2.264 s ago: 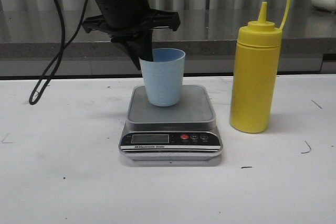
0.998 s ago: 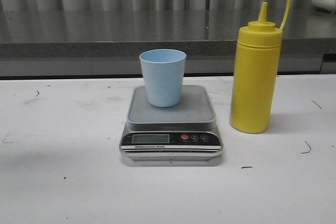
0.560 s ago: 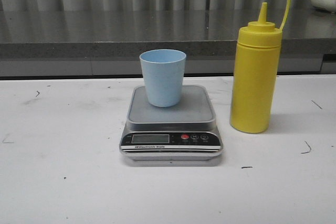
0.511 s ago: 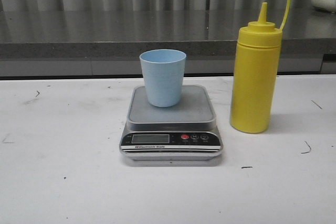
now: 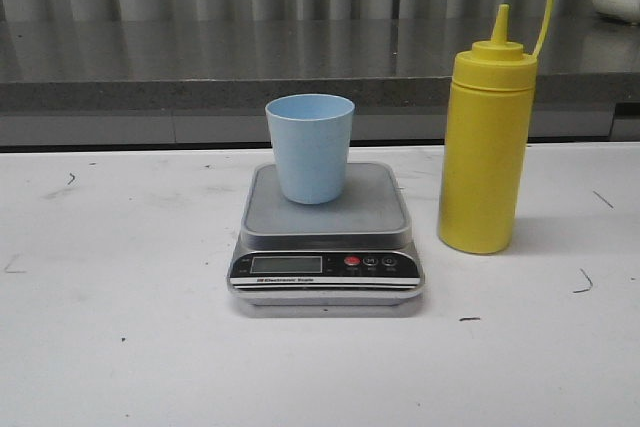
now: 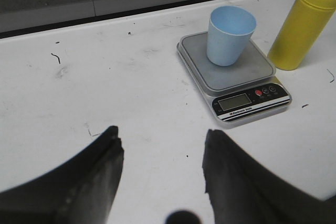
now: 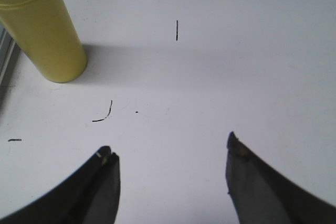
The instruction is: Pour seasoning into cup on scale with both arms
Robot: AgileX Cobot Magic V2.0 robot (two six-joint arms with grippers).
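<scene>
Both grippers, left [image 6: 160,148] and right [image 7: 170,161], hang spread wide, holding and touching nothing. The cup [image 5: 310,147] stands upright on the scale [image 5: 326,237]; the seasoning bottle [image 5: 487,142] stands just beside it on the table [image 5: 120,347].

On table [image 5: 120,347]: scale [image 5: 326,237] near centre, display side toward camera. On its platform, toward the back: cup [image 5: 310,147], upright. Just right of scale, apart from it: seasoning [image 5: 485,137], upright on table.
</scene>
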